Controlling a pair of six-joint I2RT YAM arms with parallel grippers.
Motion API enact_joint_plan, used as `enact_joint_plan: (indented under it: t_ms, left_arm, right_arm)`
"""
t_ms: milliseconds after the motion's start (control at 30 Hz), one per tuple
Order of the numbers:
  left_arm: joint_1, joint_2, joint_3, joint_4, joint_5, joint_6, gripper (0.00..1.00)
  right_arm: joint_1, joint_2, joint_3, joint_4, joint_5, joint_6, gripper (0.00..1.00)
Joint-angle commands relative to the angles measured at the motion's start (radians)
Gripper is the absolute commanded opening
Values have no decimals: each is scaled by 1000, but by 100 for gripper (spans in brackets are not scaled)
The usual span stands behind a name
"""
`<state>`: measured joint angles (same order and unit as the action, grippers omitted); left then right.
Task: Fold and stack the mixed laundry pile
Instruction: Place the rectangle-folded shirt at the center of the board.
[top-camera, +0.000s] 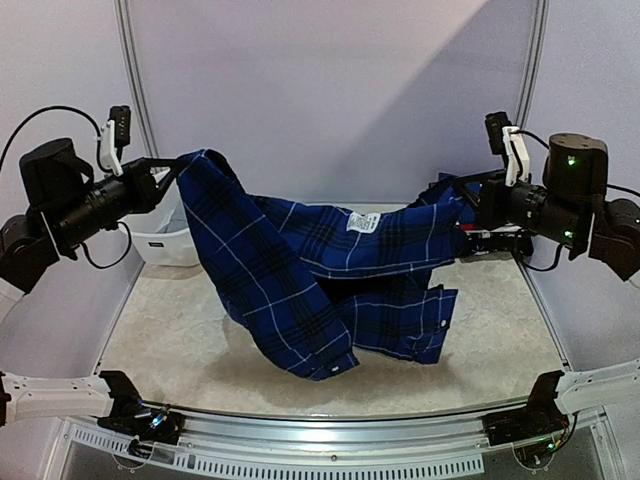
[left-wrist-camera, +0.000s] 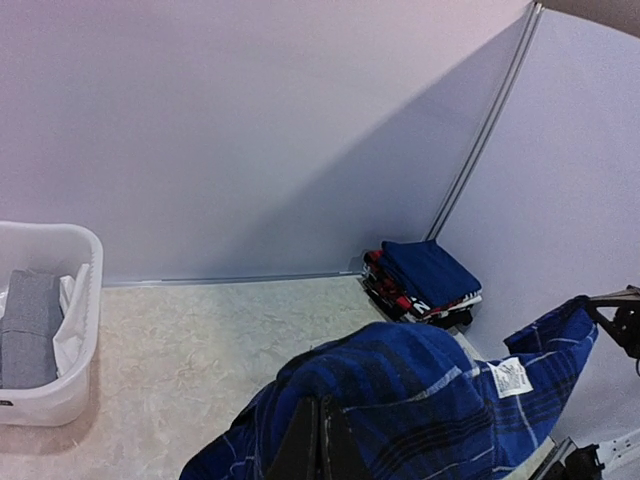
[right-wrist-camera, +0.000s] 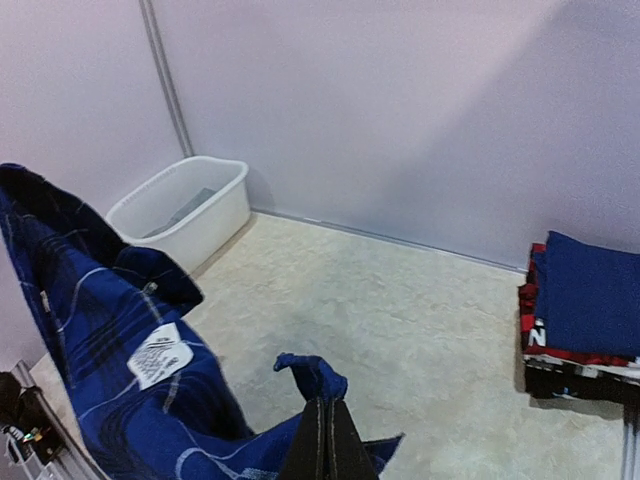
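The back wall (top-camera: 330, 100) was a plain, pale lilac panel with no window in it. A side wall (top-camera: 50, 60) of the same colour closed in the left, and another closed in the right. Thin metal strips (top-camera: 135, 70) ran up the corners where the panels met. Light fell unevenly: the back wall's upper left was brighter, with a slanting edge down to a dimmer lower right part. The surface (top-camera: 170, 340) was a mottled beige, like pale stone. A white plastic basket (top-camera: 165, 248) stood in its far left corner against the wall. Along the near edge ran a curved metal rail (top-camera: 350, 428).
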<state>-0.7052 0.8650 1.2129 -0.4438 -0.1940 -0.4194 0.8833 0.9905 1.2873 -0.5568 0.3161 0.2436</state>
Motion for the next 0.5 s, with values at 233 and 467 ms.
enact_joint_plan:
  t_ms: [233, 467]
  left_arm:
    - [-10, 345, -127, 38, -153, -26, 0]
    - [6, 410, -225, 119, -141, -19, 0]
  right_arm:
    - [-113, 275, -196, -66, 303, 186, 0]
    - [-186, 337, -318, 93, 177, 185, 0]
